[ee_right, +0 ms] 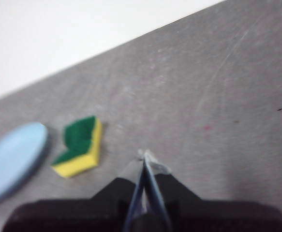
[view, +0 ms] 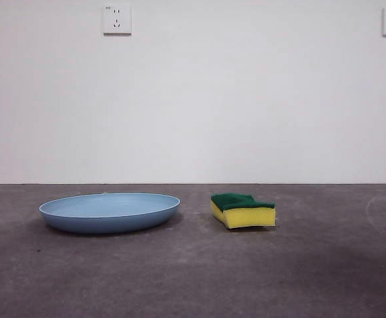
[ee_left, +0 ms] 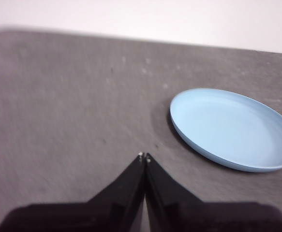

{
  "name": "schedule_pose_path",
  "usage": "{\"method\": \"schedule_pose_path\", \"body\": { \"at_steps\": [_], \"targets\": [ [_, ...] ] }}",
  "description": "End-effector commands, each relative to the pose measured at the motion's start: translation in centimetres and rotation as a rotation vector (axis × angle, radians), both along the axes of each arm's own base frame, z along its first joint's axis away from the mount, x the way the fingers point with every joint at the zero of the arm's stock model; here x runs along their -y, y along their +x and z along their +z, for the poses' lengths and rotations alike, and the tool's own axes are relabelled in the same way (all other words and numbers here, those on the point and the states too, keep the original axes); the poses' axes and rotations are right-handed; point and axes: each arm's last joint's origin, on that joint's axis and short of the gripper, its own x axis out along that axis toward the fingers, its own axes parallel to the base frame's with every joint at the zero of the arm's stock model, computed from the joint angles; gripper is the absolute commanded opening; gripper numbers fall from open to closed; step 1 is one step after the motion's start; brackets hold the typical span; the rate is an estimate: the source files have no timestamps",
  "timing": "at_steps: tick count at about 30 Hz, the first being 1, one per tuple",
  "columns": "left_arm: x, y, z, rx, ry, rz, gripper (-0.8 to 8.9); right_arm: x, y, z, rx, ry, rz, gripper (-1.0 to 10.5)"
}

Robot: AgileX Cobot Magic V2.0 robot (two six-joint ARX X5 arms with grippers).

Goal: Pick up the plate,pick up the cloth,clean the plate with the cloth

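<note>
The light-blue plate (view: 109, 211) lies flat on the grey table, left of centre in the front view. The cloth (view: 243, 210), a yellow sponge with a green top, rests just to its right. No arm shows in the front view. In the left wrist view my left gripper (ee_left: 144, 156) is shut and empty above bare table, with the plate (ee_left: 232, 128) a short way off to one side. My right gripper (ee_right: 143, 155) is also shut and empty; the cloth (ee_right: 80, 146) and the plate's edge (ee_right: 14, 159) lie beyond it, apart from the jaws.
A white wall stands behind the table's far edge, with two sockets (view: 116, 20) high up. Grey tabletop (view: 193, 278) stretches in front of the plate and the cloth.
</note>
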Motion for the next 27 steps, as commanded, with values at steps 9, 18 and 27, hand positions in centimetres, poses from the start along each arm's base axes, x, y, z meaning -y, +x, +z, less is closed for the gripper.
{"method": "schedule_pose_path", "body": {
  "at_steps": [9, 18, 27],
  "targets": [
    [0.7, 0.3, 4.4, -0.132, -0.273, -0.210, -0.08, -0.6, 0.7, 6.3, -0.110, 0.101, 0.148, -0.1],
    [1.0, 2.5, 9.4, -0.265, -0.244, -0.347, -0.08, -1.3, 3.6, 11.1, -0.338, -0.058, 0.390, -0.1],
    [1.0, 4.5, 13.4, -0.473, -0.111, -0.411, 0.01, -1.6, 7.1, 14.8, -0.535, -0.176, 0.504, 0.2]
  ]
}}
